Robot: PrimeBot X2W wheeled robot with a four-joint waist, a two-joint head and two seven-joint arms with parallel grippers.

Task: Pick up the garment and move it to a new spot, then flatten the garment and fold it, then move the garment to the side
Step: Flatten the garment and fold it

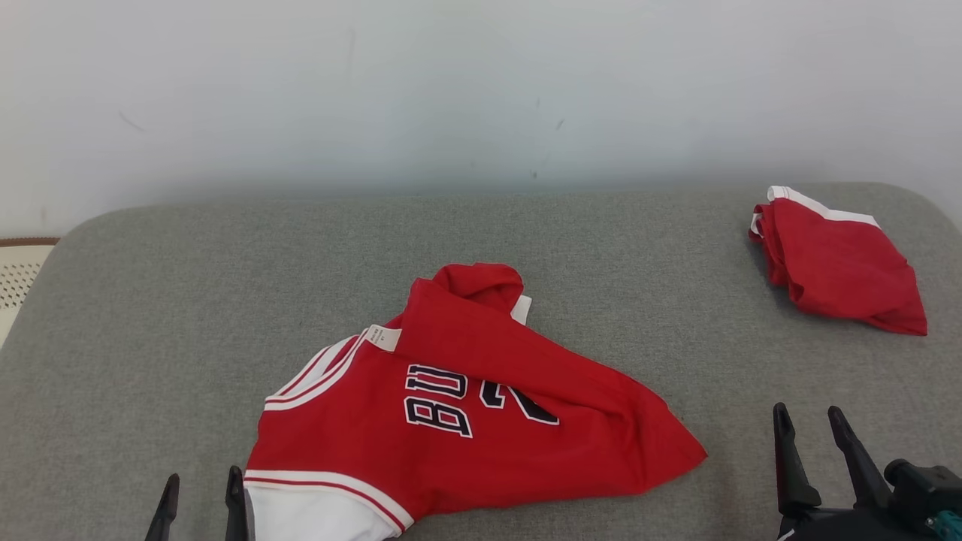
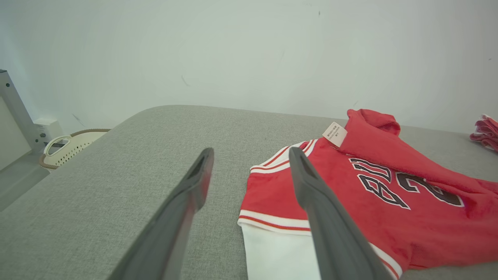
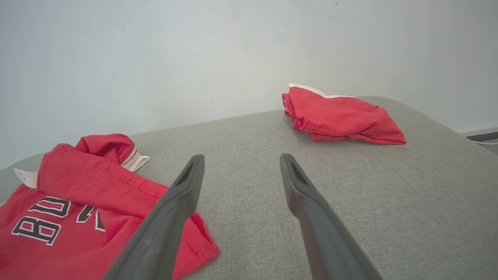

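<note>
1. The left gripper (image 1: 204, 475) was seen spread and empty, its inner finger just beside the white edge of the jersey (image 1: 466, 406).
2. The right gripper (image 1: 808, 412) was likewise spread and empty, near the jersey's pointed corner but apart from it.
3. The jersey was found crumpled near the front of the table (image 1: 526, 233), its upper part flopped over the lettering.
4. The pick-up was judged to be the step in hand. The white edge and the pointed corner would best be pinched firmly and raised evenly, so that the cloth hangs open.
5. The folded pile (image 1: 834, 263) at far right should be left undisturbed.
</note>
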